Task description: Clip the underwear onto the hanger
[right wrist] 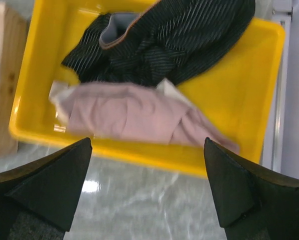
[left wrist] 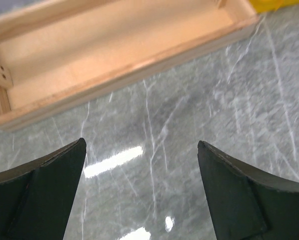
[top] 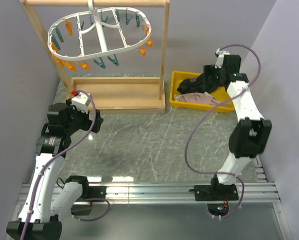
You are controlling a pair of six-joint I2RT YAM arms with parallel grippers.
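Hovering near the underwear (right wrist: 179, 45) in the yellow tray (right wrist: 239, 100), my right claw (right wrist: 147, 142) spread, empty; left claw (left wrist: 142, 145) likewise; next I descend and pinch it.

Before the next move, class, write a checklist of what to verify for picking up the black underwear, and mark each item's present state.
1. Right tool open and empty: ok, jaws wide apart.
2. Right tool lined up on the underwear: not ok; it frames the pink cloth, and the underwear lies beyond.
3. Underwear free of the pink cloth: cannot tell; their edges meet in the yellow tray.
4. Left tool open and empty: ok.
5. Hanger pegs free: ok; nothing is clipped on, and it hangs from the wooden frame.
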